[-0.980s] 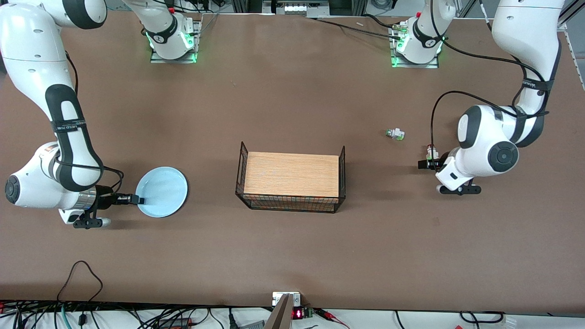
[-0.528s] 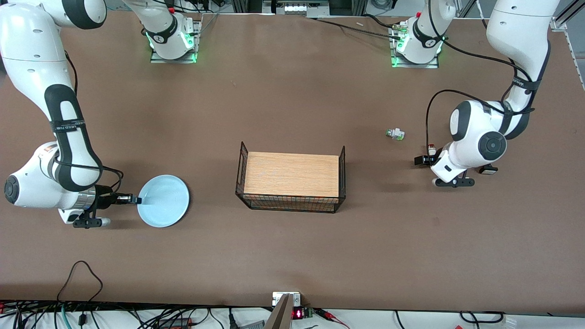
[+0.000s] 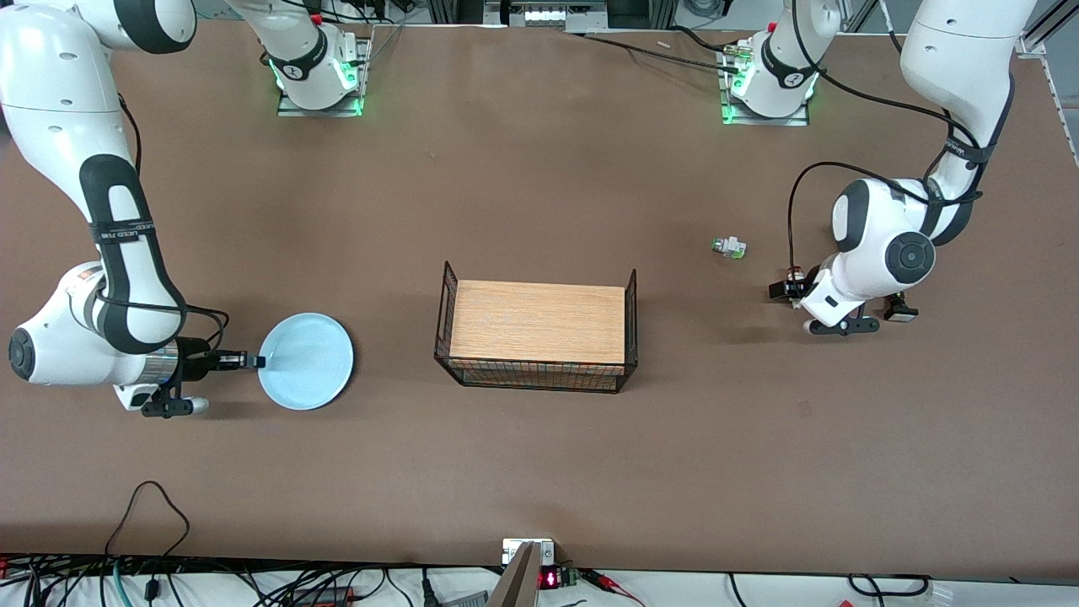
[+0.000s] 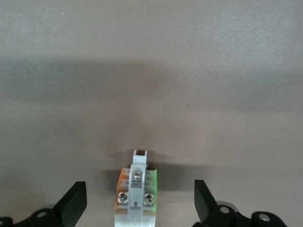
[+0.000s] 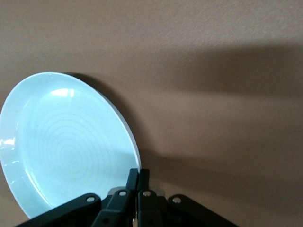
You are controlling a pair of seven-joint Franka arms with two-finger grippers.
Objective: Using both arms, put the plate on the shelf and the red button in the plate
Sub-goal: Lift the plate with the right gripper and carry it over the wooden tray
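Currently both arms were mid-task; neither item had been placed yet.

Right arm: right gripper (image 3: 253, 362) had its fingers (image 5: 133, 180) closed on the rim of the plate (image 3: 308, 361), pinching the edge nearest the arm. In the right wrist view the plate (image 5: 66, 146) sat tilted, with a shadow under its free edge, but it appeared to be still on the bench (image 3: 539, 472), over the right arm's end. Whether any part of the rim touched the bench could not be confirmed from the front view.

Left arm: left gripper (image 3: 784, 289) was low at the left arm's end of the bench. The left wrist view showed the red button (image 4: 136, 191) standing between the fingers (image 4: 73, 203), which were spread wide w/ clear gaps on both sides, i.e. no grip. Only the white body, screws and green/orange terminals showed there; the red cap showed faintly in the front view (image 3: 793, 272).

Other items: wire rack (image 3: 536, 335) w/ wood top at bench centre, nothing on it; green-capped switch (image 3: 728, 246) lying apart from the left gripper, toward the centre.

Status est.: plate grasp done, transfer pending. Button grasp pending, approx. aligned. Left: close on button, lift, place both.
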